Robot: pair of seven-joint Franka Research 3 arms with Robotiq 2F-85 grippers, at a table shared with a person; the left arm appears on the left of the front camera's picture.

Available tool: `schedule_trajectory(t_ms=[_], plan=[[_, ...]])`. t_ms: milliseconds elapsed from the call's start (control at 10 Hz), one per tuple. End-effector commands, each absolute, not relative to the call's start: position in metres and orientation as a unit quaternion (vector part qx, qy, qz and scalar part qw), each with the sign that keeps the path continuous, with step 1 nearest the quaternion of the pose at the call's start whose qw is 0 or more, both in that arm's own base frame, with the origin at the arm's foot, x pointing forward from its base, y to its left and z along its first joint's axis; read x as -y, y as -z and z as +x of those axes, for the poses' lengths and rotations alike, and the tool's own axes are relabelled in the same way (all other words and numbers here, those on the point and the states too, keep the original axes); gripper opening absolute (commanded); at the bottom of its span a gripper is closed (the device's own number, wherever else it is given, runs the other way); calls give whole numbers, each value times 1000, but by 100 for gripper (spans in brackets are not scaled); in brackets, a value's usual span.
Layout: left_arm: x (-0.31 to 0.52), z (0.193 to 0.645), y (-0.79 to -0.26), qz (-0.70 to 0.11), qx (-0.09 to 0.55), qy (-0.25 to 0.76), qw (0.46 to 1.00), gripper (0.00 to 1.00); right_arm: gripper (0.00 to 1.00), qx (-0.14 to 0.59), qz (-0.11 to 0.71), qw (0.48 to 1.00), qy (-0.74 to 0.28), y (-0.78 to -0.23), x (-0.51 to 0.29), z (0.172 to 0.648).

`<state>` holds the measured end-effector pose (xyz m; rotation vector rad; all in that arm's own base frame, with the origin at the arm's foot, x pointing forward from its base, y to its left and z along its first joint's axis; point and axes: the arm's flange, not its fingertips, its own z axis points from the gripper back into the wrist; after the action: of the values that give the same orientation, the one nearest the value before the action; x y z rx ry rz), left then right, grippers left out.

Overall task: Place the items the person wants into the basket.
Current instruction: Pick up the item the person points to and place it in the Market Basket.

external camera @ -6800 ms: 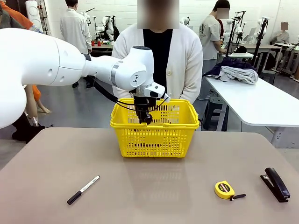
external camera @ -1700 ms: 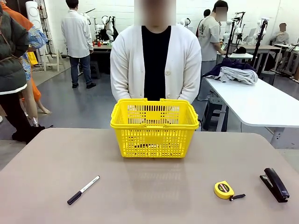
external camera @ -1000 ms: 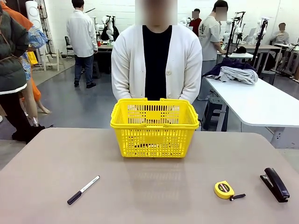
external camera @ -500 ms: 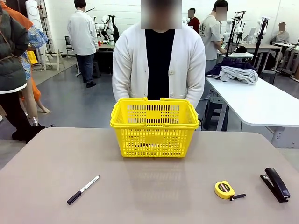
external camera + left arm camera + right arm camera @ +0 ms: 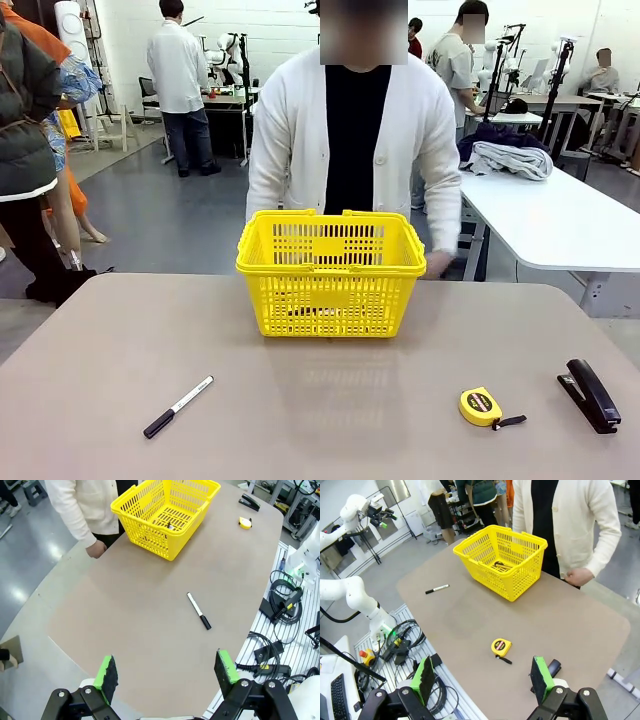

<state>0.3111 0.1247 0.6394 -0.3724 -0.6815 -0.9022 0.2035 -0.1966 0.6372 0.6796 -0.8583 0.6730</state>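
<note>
**One item outstanding, nothing gripped**

Bright yellow slotted plastic basket (image 5: 331,290) stands centre frame, toward the counter's (image 5: 330,440) far edge; person in white cardigan (image 5: 300,150) just behind it, one hand (image 5: 437,264) blurred beside its right rim; round yellow tape measure (image 5: 481,406) lies lower right, well apart from the basket; black stapler (image 5: 592,395) near it; black marker with white barrel (image 5: 178,407) lower left; left jaws and right jaws wide, empty, high above the counter. Risks: taking stapler or marker by mistake; round case slipping from a loose grip; an arm meeting the hand at the rim.
</note>
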Motion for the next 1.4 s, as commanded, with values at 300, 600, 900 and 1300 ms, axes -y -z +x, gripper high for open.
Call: schedule_trajectory(t_ms=[300,600,900,1300], plan=[[-126,310,-640,-182,327,429,822,100,100,409,324,791,-318,-639,196,205],[-126,310,-640,-182,327,429,822,100,100,409,324,791,-318,-639,196,205],[-126,310,-640,-182,327,429,822,100,100,409,324,791,-318,-639,196,205],[-126,310,-640,-182,327,429,822,100,100,263,222,891,-297,-647,84,241]])
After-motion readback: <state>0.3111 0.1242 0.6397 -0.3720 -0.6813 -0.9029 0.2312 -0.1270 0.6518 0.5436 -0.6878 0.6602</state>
